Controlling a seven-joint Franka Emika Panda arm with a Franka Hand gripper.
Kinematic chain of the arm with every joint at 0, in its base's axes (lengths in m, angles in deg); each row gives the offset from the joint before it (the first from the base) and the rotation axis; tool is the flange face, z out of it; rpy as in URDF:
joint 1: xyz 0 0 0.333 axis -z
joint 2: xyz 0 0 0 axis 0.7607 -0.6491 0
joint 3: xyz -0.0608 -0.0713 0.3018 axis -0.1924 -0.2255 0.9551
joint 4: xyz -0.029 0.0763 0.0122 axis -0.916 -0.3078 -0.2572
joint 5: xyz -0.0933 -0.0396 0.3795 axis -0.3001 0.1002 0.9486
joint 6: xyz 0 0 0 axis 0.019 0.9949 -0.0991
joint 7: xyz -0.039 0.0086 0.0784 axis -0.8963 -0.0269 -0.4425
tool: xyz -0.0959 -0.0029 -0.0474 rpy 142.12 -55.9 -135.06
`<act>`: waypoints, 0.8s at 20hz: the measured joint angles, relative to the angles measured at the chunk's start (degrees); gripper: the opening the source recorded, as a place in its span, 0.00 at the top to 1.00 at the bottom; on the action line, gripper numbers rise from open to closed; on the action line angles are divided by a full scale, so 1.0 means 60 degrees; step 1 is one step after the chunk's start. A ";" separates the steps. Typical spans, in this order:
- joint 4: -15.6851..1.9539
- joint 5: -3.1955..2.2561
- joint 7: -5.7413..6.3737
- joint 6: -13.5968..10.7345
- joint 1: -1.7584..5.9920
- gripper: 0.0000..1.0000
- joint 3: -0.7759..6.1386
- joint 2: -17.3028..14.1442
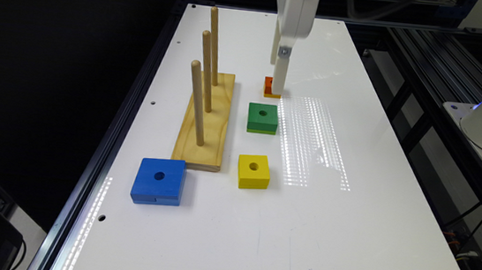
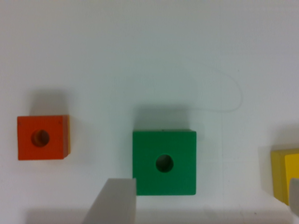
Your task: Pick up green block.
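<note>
- My hand [image 1: 278, 74] hangs above the white bench [image 1: 370, 218], seemingly over the small orange block [image 1: 271, 88], just beyond the green block [image 1: 262, 118] in the exterior view. Hand not yet on target.
- Hand state: released, fingers spread, nothing held. Wrist view shows one finger [image 2: 114, 200] beside the green block [image 2: 164, 162] and the other at the frame edge past the yellow block [image 2: 286, 175]; gap is wider than the green block.
- Target posn: flat on bench, between orange block and yellow block [image 1: 254, 171], just beside the wooden peg base [image 1: 206, 123] w/ three upright pegs. Well apart from blue block [image 1: 159, 181].
- Step in hand (my judgement): approach and align. Procedure:
  - Shift hand toward the orange block so the green block's centre hole sits midway btwn fingers.
  - Keep fingers parallel to two opposite side faces; block looks square to the hand already, so little or no rotation reqd.
  - Descend straight; clench on side faces only.
  - Watch clearance vs. yellow block on the far finger's side.
- Target appearance: flat square, dark-green top, round centre hole, lighter green bottom layer visible at its lower edge in exterior view. Mid-sized: larger than yellow and orange, smaller than blue.
</note>
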 joint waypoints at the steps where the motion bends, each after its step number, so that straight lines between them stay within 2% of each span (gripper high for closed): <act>1: -0.0001 -0.0009 0.0000 0.0120 0.0000 0.00 0.0000 -0.0113; 4: -0.0006 -0.0020 0.0000 0.0261 0.0000 0.00 0.0000 -0.0248; 12: -0.0002 -0.0024 0.0000 0.0287 0.0000 0.00 0.0000 -0.0315; 16: -0.0003 -0.0030 0.0000 0.0516 0.0000 0.00 0.0000 -0.0598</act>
